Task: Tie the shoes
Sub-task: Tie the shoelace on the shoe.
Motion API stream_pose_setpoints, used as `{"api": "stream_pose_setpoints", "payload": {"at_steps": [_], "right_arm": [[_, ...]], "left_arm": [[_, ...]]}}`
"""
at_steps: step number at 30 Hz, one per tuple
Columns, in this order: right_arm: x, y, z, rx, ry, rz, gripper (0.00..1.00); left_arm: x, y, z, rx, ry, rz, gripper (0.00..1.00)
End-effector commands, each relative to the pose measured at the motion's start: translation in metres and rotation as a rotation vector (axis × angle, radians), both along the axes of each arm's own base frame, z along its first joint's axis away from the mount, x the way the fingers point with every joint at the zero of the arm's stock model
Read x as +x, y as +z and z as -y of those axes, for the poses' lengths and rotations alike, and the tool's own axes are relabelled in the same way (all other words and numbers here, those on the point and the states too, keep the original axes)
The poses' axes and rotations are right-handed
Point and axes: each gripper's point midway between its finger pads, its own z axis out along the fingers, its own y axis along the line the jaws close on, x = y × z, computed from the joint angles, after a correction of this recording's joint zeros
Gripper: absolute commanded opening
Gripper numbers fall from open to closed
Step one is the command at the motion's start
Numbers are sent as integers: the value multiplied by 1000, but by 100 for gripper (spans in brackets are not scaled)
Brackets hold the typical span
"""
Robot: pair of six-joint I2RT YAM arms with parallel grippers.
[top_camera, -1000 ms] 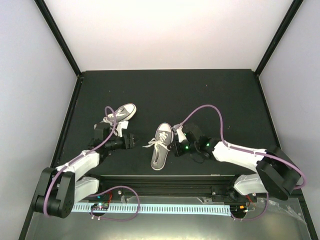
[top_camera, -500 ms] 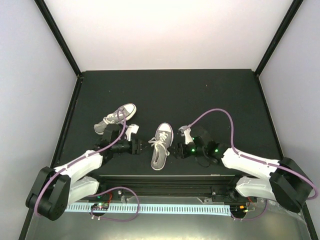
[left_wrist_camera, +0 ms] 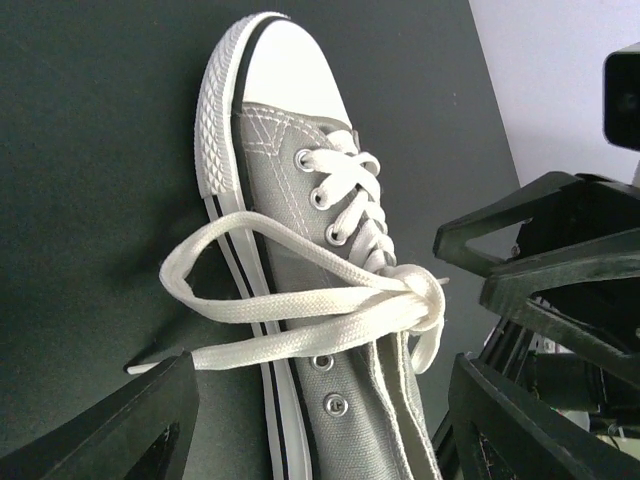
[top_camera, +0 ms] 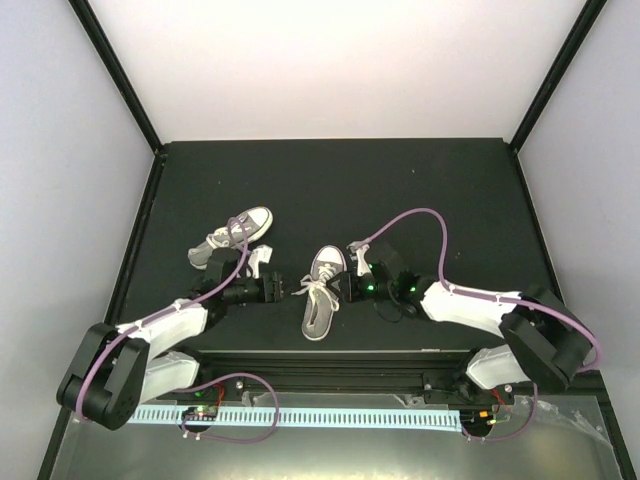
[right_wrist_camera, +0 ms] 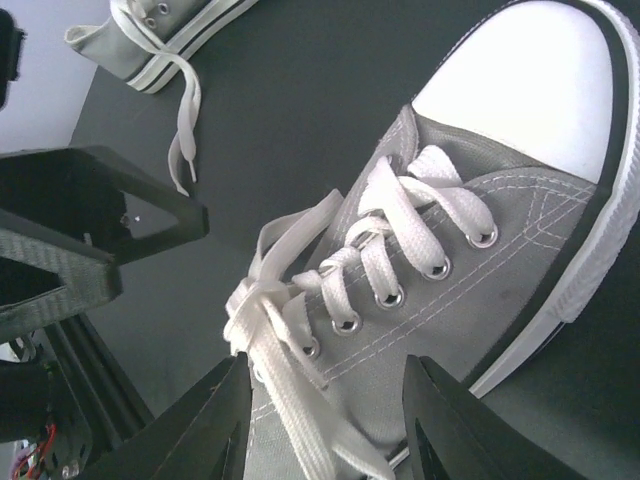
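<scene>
The left gripper (top_camera: 285, 290) and right gripper (top_camera: 351, 285), both spread and pinching nothing, flank the loosely knotted grey sneaker (top_camera: 320, 293); the second sneaker (top_camera: 232, 238) lies beyond its left.

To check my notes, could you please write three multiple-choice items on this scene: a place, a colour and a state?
1. Which way does the toe of the nearer shoe point?
A) the far edge of the table
B) the arm bases
C) the left wall
2. What colour is its toe cap?
A) red
B) black
C) white
3. How are its laces?
A) pulled out of the eyelets
B) tied in a knot with a loop
C) tucked inside

1 A: the top view shows the toe beyond the heel.
2 C: both wrist views show it white.
3 B: the left wrist view shows both.
</scene>
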Motion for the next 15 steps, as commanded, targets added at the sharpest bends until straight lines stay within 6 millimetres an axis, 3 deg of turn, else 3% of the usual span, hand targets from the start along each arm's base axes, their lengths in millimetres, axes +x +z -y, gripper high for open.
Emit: {"api": "stream_pose_setpoints", "payload": {"at_steps": [1, 5, 15], "right_arm": [[16, 10, -9, 49, -36, 34, 43], [17, 7, -15, 61, -18, 19, 33], [12, 1, -19, 63, 11, -6, 33]], "left_arm": [[6, 7, -7, 8, 43, 43, 71], [6, 5, -10, 16, 50, 40, 71], [8, 5, -11, 15, 52, 37, 71]]}}
